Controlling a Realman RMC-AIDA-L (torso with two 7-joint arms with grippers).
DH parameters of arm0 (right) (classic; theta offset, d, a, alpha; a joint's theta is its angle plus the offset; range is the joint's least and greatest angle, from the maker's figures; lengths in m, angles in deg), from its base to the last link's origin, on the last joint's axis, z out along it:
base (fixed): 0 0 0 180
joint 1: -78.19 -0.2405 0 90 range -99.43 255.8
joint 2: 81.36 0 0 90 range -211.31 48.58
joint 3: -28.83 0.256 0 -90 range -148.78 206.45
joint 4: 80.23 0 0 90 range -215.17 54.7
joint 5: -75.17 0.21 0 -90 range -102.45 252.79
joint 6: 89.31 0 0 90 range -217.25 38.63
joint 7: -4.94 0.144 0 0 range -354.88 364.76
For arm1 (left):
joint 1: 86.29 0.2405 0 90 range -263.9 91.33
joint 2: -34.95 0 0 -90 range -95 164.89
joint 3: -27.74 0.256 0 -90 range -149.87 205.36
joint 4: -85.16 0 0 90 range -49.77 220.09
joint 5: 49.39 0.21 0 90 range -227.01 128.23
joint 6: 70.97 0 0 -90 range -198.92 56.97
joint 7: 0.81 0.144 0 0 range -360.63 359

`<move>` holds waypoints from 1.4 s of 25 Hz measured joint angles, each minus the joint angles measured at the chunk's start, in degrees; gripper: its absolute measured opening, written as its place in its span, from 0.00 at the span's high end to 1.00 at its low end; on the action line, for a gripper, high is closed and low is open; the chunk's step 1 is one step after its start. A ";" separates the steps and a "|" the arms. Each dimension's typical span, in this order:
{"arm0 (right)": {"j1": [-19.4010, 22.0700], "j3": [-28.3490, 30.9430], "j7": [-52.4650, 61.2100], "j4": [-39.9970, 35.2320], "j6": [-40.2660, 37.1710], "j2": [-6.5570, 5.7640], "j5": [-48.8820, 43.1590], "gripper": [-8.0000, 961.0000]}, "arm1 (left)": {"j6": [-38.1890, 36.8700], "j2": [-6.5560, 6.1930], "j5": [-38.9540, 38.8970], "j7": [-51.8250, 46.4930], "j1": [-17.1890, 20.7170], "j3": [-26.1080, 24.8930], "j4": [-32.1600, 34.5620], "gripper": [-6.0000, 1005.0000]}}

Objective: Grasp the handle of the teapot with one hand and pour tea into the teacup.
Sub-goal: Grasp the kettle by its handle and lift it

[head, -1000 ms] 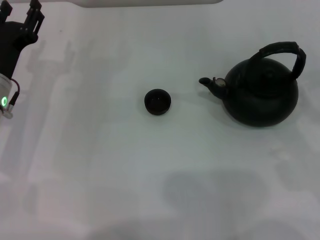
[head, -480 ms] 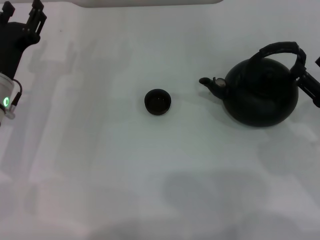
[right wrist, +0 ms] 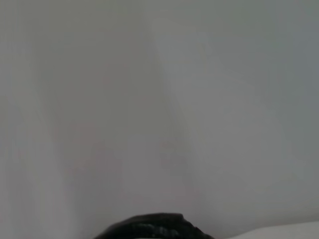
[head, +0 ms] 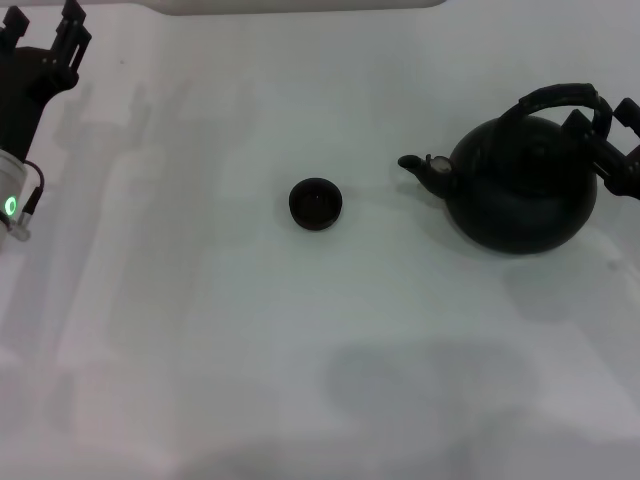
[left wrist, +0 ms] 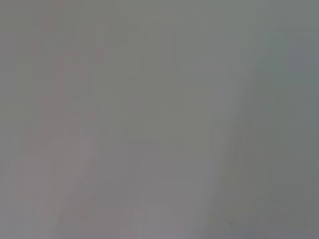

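The matte-black teapot stands on the white table at the right, its spout pointing left toward the tiny black teacup near the middle. The black arched handle stands up over the lid. My right gripper reaches in from the right edge, open, with its fingers either side of the handle's right end. A black ribbed piece, probably the handle, shows at the edge of the right wrist view. My left gripper is parked at the far left, open and empty. No tea shows.
The white table runs across the whole head view. A pale raised edge lies along the back. The left wrist view shows only bare grey-white surface.
My right gripper has come in from the right edge and moved left and up to the handle's right end. The teapot, teacup and left arm have not moved.
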 joint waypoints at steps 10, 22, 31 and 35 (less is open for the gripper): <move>-0.16 -0.53 0.00 -0.02 1.19 0.00 -0.28 0.25 | 0.00 -0.04 0.15 -0.50 0.17 0.00 0.00 0.29; 0.20 -0.35 -0.14 0.01 1.13 0.00 -0.36 0.59 | 0.00 -0.04 0.06 -0.77 0.21 0.00 0.00 0.29; -0.02 -0.61 -0.14 -2.59 1.16 0.08 -0.45 0.79 | 0.00 -0.04 0.16 -2.01 0.33 0.00 0.05 0.29; -0.46 -0.56 -0.17 -3.94 1.13 0.08 -0.45 0.79 | -0.01 -0.04 0.15 -2.05 0.59 0.00 0.08 0.29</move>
